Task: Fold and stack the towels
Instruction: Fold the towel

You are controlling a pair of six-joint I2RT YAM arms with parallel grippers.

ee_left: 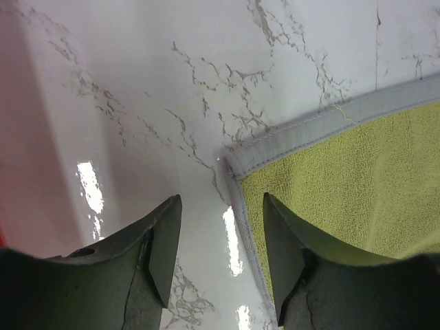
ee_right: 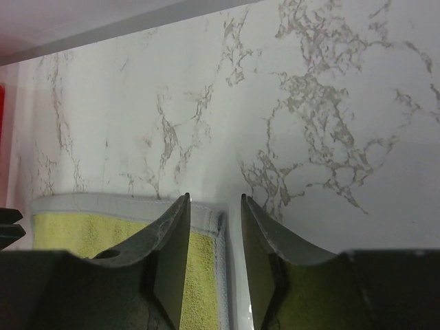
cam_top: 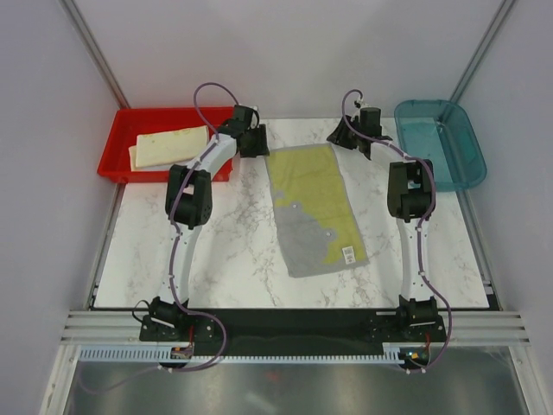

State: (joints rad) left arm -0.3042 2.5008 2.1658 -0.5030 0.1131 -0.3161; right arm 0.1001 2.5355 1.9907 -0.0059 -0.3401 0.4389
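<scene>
A grey towel with a yellow patch and white label lies flat in the middle of the marble table. My left gripper hangs open over its far left corner; in the left wrist view the grey-hemmed corner lies between and ahead of the open fingers. My right gripper is open over the far right corner; in the right wrist view the corner hem sits between the fingers. A folded cream-yellow towel lies in the red tray.
A teal bin stands at the back right, next to the right arm. The red tray stands at the back left against the wall. The marble table ends at a black rail near the arm bases.
</scene>
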